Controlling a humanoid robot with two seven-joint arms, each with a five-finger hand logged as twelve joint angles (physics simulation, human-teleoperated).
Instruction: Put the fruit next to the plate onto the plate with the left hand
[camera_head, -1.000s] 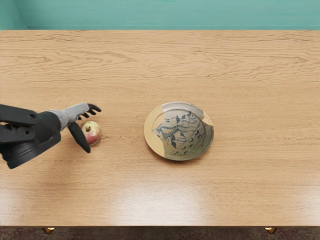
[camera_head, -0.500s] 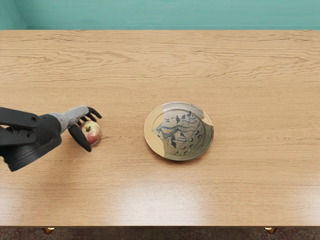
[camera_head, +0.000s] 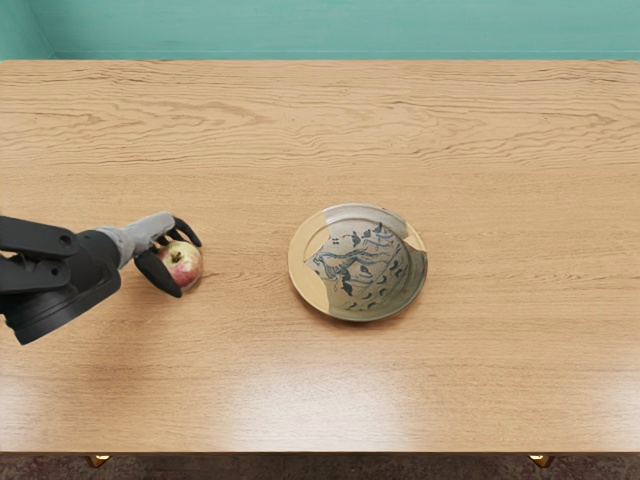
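1. Apple (camera_head: 185, 264), red with a yellow-green patch and a short stem on top, sits on the wooden table (camera_head: 420, 130) at the left of the scene. It is about level with the plate and well apart from it.
2. The left hand (camera_head: 160, 252) reaches in from the picture's left edge on a bulky black forearm and a grey wrist, and it wraps around the apple from the left side.
3. Its fingers (camera_head: 186, 233), dark at the tips, curl over the far upper side of the fruit, while the thumb (camera_head: 160, 274) lies against the near left side. The apple is pinched between them, so the hand is closed in a grasp on it.
4. The fruit's small shadow lies right against its base, so it appears to rest on the tabletop rather than hang in the air.
5. The plate (camera_head: 300, 262) lies flat near the middle of the table, to the right of the apple. It has a pale cream rim and a blue-grey painted pattern across its centre and right side. The apple is not yet on it.
6. A stretch of plain wood grain separates the apple from the plate's left rim.
7. A teal wall (camera_head: 300, 25) runs behind the table's far edge, and two brass-coloured feet (camera_head: 97, 460) show under its near edge.
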